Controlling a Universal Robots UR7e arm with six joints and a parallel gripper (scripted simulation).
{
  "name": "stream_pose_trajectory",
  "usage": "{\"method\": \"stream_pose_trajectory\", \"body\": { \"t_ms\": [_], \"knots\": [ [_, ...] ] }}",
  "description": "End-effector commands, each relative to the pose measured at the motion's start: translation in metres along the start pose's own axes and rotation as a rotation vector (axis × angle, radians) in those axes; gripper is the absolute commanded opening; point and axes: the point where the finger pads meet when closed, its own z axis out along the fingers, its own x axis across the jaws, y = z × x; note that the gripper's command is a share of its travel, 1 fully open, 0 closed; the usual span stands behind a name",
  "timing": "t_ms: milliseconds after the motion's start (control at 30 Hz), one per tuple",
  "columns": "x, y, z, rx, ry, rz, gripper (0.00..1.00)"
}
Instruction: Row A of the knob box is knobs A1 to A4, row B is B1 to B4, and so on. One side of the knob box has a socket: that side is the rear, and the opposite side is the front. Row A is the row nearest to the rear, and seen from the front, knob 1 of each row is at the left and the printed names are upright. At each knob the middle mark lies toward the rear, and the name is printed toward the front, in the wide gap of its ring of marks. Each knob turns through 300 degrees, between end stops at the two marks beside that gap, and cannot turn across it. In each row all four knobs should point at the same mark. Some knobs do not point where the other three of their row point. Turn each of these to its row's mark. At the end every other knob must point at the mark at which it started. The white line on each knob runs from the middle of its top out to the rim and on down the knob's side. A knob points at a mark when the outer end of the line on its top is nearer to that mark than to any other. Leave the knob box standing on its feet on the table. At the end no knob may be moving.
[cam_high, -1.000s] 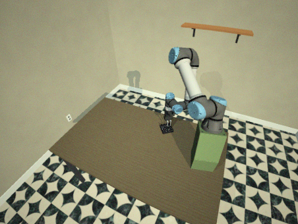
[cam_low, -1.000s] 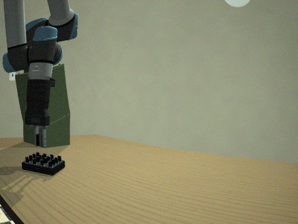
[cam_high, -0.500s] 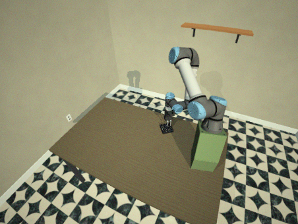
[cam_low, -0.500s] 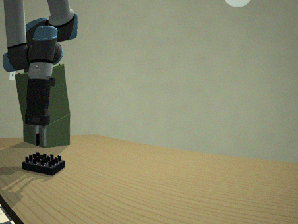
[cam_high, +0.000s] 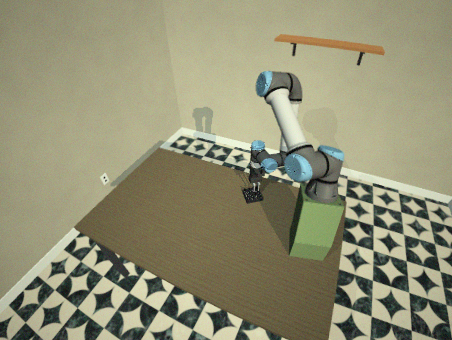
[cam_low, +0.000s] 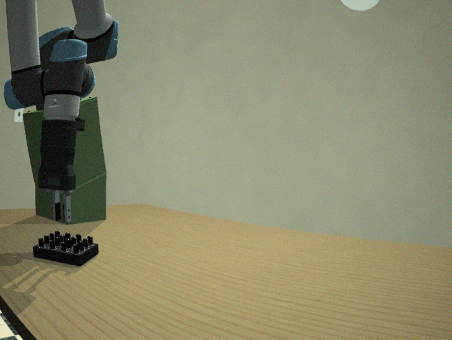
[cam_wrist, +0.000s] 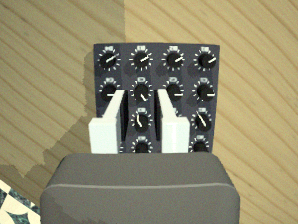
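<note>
In the top view, the knob box (cam_high: 253, 195) (cam_low: 65, 254) (cam_wrist: 155, 50) sits on the bench (cam_high: 200, 220) (cam_low: 260, 280), with the green pedestal (cam_high: 315, 230) (cam_low: 90, 145) toward its 4 o'clock. The tool (cam_high: 256, 188) (cam_low: 63, 220) (cam_wrist: 141, 105) hangs over the box, and an orange shelf (cam_high: 330, 44) is on the wall toward 1 o'clock.

In the exterior view, the box stands toward 8 o'clock from the picture's middle, its knobs upright. The tool points down at 12 o'clock from it, its two fingers apart and their tips above the knobs, with air between. The pedestal rises behind.

In the wrist view, the fingers stand apart with a gap between them, clamped on nothing. Through the gap show knobs of the picture's second and third rows. In the top row all four white lines point to about 2 o'clock. In the second row the first, third and fourth lines point to about 3 o'clock, while the second knob (cam_wrist: 141, 94) points to about 5 o'clock. In the third row, the second and fourth knobs both point to about 11 o'clock; the fingers hide the others. The lowest row is partly covered by the tool's body, and its lines cannot be told
</note>
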Motion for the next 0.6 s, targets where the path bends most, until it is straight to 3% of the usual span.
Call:
{"method": "stream_pose_trajectory", "body": {
  "t_ms": [0, 567],
  "knots": [
    [0.0015, -0.0026, -0.0013, 0.000, 0.000, 0.053, 0.46],
    [0.0083, -0.0065, -0.0033, 0.000, 0.000, 0.363, 0.46]
  ]
}}
